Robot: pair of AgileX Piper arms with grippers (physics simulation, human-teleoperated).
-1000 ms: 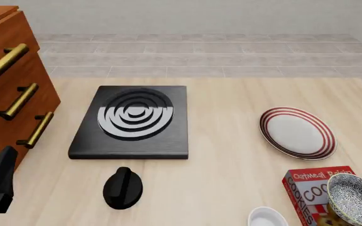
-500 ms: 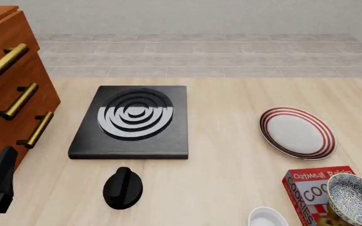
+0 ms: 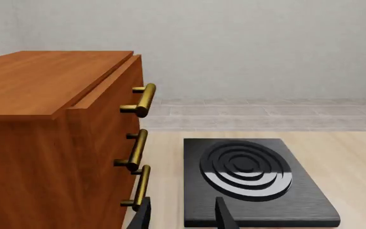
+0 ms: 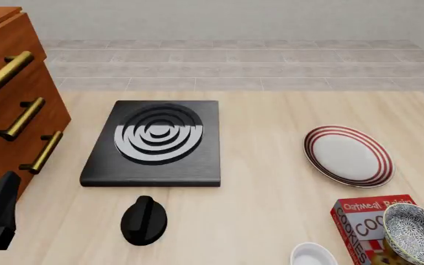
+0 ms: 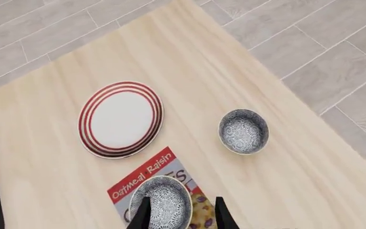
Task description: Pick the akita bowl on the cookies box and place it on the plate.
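The akita bowl, white with a dense dark speckle, sits upright on the red cookies box at the table's near right corner. The plate, white with red rings, lies on the table just beyond the box. In the right wrist view my right gripper hangs open above the box, its fingertips spread beside the bowl and holding nothing. My left gripper is open and empty near the cabinet, far from these things. The front view does not show the right gripper.
A second speckled bowl stands on the bare table, apart from the box. A plain white bowl is next to the box. A black stove plate and knob sit mid-table. A wooden cabinet is at left.
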